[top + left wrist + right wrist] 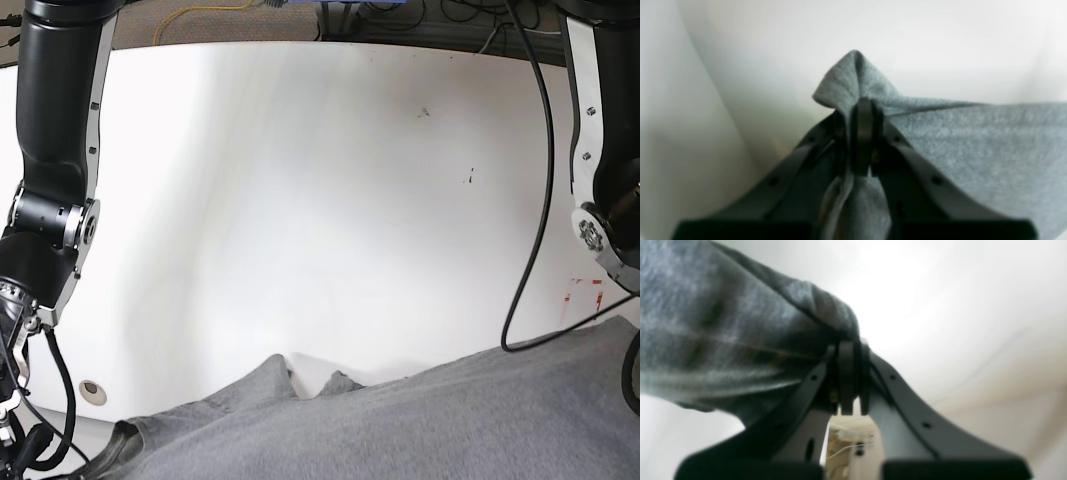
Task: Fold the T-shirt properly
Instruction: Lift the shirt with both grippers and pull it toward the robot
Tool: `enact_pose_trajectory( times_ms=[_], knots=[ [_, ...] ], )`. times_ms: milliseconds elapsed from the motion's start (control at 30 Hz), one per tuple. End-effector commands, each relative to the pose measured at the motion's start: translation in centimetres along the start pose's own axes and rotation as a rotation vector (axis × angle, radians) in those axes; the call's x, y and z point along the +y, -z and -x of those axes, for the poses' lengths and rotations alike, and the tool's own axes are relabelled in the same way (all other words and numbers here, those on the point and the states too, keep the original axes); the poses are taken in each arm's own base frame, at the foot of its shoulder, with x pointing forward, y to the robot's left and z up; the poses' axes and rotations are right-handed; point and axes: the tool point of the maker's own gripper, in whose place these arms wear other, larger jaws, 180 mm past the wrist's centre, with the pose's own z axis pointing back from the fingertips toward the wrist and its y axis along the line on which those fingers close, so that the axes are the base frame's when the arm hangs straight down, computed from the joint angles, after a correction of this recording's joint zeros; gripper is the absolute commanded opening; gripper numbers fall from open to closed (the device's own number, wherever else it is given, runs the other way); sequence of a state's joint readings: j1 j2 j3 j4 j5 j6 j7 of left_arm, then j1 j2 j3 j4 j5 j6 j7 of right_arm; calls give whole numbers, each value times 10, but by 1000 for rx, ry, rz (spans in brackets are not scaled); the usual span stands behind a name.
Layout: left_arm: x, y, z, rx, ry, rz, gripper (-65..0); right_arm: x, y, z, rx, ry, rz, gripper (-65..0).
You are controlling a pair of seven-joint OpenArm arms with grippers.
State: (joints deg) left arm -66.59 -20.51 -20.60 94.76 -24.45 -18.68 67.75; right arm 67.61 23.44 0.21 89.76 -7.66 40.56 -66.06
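Observation:
The heather-grey T-shirt stretches across the bottom of the base view, held up above the white table, with two small humps on its upper edge. In the left wrist view my left gripper is shut on a fold of the T-shirt; a corner of cloth pokes up past the fingertips and the rest spreads to the right. In the right wrist view my right gripper is shut on a bunched edge of the T-shirt, which hangs to the left. Neither gripper's fingertips show in the base view.
Both black arms stand at the sides, one on the left, one on the right. A black cable loops down by the right one. A small round hole and red marks are on the table.

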Motion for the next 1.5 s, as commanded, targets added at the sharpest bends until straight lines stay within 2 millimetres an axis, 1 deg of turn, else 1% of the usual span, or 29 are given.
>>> enact_pose_trajectory(
  times_ms=[0,100,200,333,433,733,833,1067,1200,1300,1467],
  knots=[
    [9,-5,-39,-94,-1,-26,-650,-43,-16,-19,-35,11,107,-648],
    [6,-1,-48,-101,-7,-9,-650,-51,-22,-33,-59,-4,125,-648],
    [6,1,-51,-114,-11,-4,-650,-53,-24,-40,-66,-19,136,-648],
    [4,2,-56,-139,-3,-2,-650,-54,-25,-40,-66,-23,139,-648],
    [2,4,-55,-135,-4,5,-650,-54,-25,-40,-66,-23,139,-648],
    [0,10,-23,-68,-4,9,-650,-54,-24,-32,-32,-19,138,-648],
    [-1,13,-10,-41,-6,13,-650,-46,-20,-26,-16,-26,125,-648],
    [-2,15,8,-5,-8,14,-650,-31,-13,-14,10,-36,95,-648],
    [-2,16,23,26,-9,15,-650,-18,-7,-6,26,-43,66,-648],
    [-2,16,29,35,-9,15,-650,-10,-4,-3,26,-48,52,-648],
    [-4,14,24,-7,-4,14,-650,-1,7,-3,4,-46,17,-648]
  ],
)
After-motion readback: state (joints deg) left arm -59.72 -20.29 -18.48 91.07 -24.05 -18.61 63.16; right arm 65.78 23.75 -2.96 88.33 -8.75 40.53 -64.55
